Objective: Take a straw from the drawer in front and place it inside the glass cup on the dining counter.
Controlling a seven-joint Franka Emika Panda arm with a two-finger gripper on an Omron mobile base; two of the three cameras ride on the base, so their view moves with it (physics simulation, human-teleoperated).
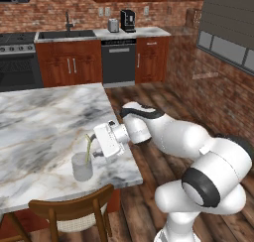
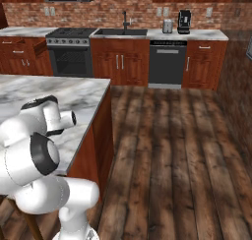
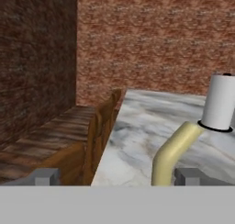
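Observation:
The glass cup [image 1: 82,167] stands near the front right corner of the dining counter [image 1: 44,122]. The pale yellow straw [image 1: 89,146] stands inside it, leaning, with its top above the rim. My gripper [image 1: 94,147] hovers at the straw's upper end, open. In the hand view my gripper [image 3: 115,176] has its fingertips [image 3: 43,176] far apart, and the bent straw [image 3: 172,149] rises close to the right one, free of both. A drawer [image 2: 38,46] seems pulled out left of the stove on the far wall.
A wooden chair [image 1: 74,211] stands at the counter's near edge, below the cup. More chairs [image 3: 103,122] line the counter's side. A white paper towel roll [image 3: 220,103] stands on the marble beyond the straw. Open wood floor [image 2: 172,150] lies to the right.

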